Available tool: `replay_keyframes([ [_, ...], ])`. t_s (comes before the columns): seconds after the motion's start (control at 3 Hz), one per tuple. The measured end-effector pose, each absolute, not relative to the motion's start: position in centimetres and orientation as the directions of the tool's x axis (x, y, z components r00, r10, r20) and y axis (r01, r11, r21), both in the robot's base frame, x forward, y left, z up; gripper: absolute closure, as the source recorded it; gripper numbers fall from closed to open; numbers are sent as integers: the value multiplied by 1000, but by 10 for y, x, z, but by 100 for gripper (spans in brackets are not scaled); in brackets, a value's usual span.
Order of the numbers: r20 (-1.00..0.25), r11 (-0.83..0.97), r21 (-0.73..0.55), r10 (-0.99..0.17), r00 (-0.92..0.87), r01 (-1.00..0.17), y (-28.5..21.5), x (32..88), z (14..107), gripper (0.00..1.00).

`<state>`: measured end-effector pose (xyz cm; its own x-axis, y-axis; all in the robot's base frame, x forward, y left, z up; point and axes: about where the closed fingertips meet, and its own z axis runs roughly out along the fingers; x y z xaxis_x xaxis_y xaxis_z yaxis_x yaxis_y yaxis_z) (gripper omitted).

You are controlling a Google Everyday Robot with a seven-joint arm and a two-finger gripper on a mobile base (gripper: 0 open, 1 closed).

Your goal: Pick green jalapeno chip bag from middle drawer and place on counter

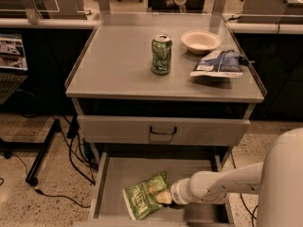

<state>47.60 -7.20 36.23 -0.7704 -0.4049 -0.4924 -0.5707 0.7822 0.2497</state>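
The green jalapeno chip bag (144, 196) lies flat on the floor of the open middle drawer (128, 171), near its front. My gripper (165, 198) reaches in from the right on a white arm and sits at the bag's right edge, touching it. The counter (118, 67) is above, over a closed drawer front.
On the counter stand a green drink can (161, 55), a white bowl (200, 41) and a blue-and-white bag (218, 64). The closed upper drawer front (118, 129) with a dark loop handle overhangs the open drawer. Cables and a stand leg lie on the floor at left.
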Motion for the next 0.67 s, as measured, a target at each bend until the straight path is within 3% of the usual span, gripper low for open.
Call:
replay_keyframes([
  [0.67, -492, 782, 250, -405, -770, -571, -72, 476, 362, 88],
])
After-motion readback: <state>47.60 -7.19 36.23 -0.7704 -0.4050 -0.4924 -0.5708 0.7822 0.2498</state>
